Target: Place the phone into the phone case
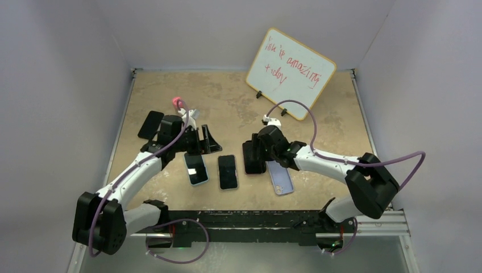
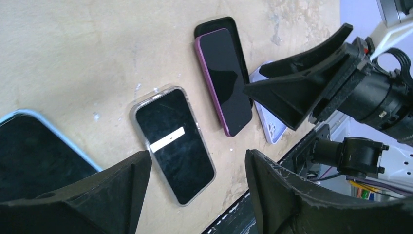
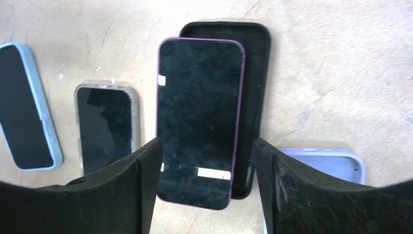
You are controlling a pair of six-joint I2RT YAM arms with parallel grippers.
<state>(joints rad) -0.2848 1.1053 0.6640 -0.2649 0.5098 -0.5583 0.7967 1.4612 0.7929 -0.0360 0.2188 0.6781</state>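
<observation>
Two claws stand spread, pinching nothing. Under the left claw, a blue phone lies by its left finger and a clear-cased phone below its gap. The right claw straddles the purple phone, which lies askew on the black case. A lilac case peeks past its right finger.

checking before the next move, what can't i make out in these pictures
purple phone: top view, right claw partly covers it
lilac case: right wrist view, right claw and bottom edge cut it off
blue phone: left wrist view, left claw and frame edge hide most
</observation>
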